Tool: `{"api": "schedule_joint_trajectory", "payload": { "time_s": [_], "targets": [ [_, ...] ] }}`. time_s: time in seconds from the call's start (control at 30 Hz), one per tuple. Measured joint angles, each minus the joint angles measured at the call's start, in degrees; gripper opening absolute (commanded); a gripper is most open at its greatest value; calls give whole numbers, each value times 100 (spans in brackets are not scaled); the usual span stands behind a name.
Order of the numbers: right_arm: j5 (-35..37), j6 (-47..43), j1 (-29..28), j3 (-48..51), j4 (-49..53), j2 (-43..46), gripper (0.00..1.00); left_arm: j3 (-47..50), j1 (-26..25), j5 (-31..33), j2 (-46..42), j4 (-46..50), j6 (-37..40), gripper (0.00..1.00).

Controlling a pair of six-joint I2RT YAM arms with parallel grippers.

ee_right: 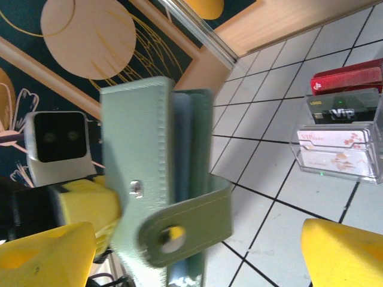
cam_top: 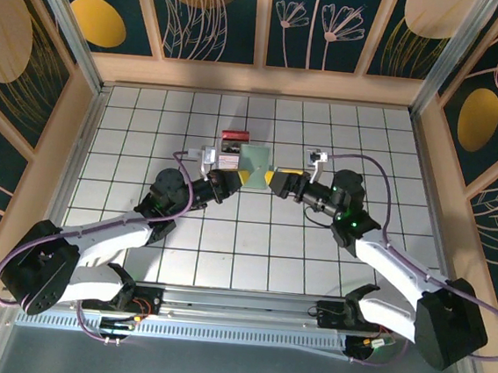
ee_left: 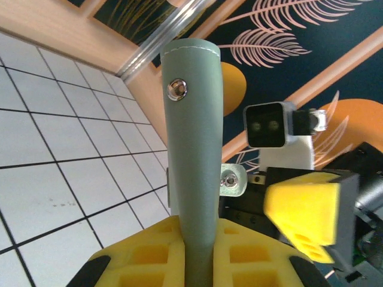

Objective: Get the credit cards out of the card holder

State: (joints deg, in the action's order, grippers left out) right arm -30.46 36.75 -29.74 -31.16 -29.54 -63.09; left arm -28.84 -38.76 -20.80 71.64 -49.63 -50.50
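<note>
One card holder [cam_top: 256, 162] stands upright above the table's middle, clamped in the left gripper [cam_top: 242, 180]. The right gripper [cam_top: 275, 182] faces it, spread wide and holding nothing. One clear stand [ee_right: 359, 156] holds three cards [ee_right: 340, 109].

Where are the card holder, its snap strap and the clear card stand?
card holder [ee_right: 134, 137]: right wrist view, green front leaf.
snap strap [ee_right: 203, 215]: right wrist view, beside its hole.
clear card stand [ee_right: 356, 172]: right wrist view, lower front edge.

left arm: stretched inward, left gripper [cam_top: 242, 180] clamped on card holder [cam_top: 256, 160] | right arm: stretched inward, right gripper [cam_top: 277, 182] spread wide, facing left gripper
</note>
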Motion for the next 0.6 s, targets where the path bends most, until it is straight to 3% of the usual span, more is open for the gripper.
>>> {"api": "schedule_joint_trajectory", "payload": {
  "time_s": [0.4, 0.6],
  "targets": [
    [20, -4, 7, -280, -22, -387, 62, -13, 15, -151, 0, -120, -44, 0],
    [-92, 166, 345, -278, -153, -387, 50, -9, 15, -208, -46, -129, -46, 0]
  ]
}}
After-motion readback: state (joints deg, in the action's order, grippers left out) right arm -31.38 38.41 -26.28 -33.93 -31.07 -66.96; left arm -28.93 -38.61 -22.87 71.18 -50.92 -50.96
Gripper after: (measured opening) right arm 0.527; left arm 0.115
